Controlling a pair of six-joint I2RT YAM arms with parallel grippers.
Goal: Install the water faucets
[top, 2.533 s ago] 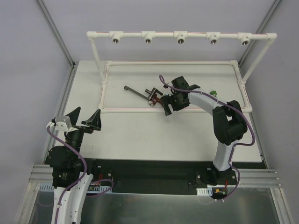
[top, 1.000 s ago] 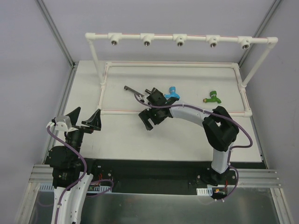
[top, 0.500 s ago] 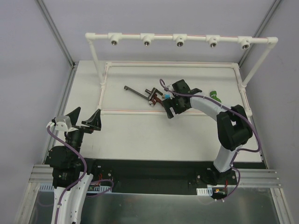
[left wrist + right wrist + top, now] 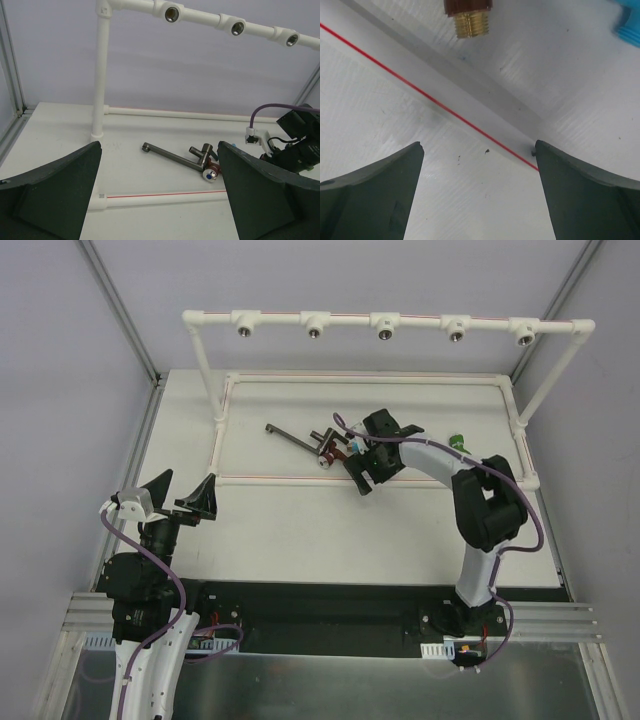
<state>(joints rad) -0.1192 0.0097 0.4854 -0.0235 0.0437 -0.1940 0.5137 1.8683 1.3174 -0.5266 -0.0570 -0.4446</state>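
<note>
Enclosure: plain pale lavender-grey back wall (image 4: 350, 270), with matching panels on the left side (image 4: 50, 390) and the right side (image 4: 612, 440). No markings noted on any panel.

Framing: a slim aluminium post (image 4: 120, 310) runs along the left rear corner, and a second post (image 4: 560, 300) along the right rear corner.

Table (image 4: 300, 530): white, matt top with faint scuffs and small dark specks seen close up. A black strip (image 4: 330, 605) lies along the near edge, flanked by ribbed aluminium rail (image 4: 85, 615). Below it lies a reflective metal sheet (image 4: 330, 690).

Lighting: even and diffuse, with soft shadows.
</note>
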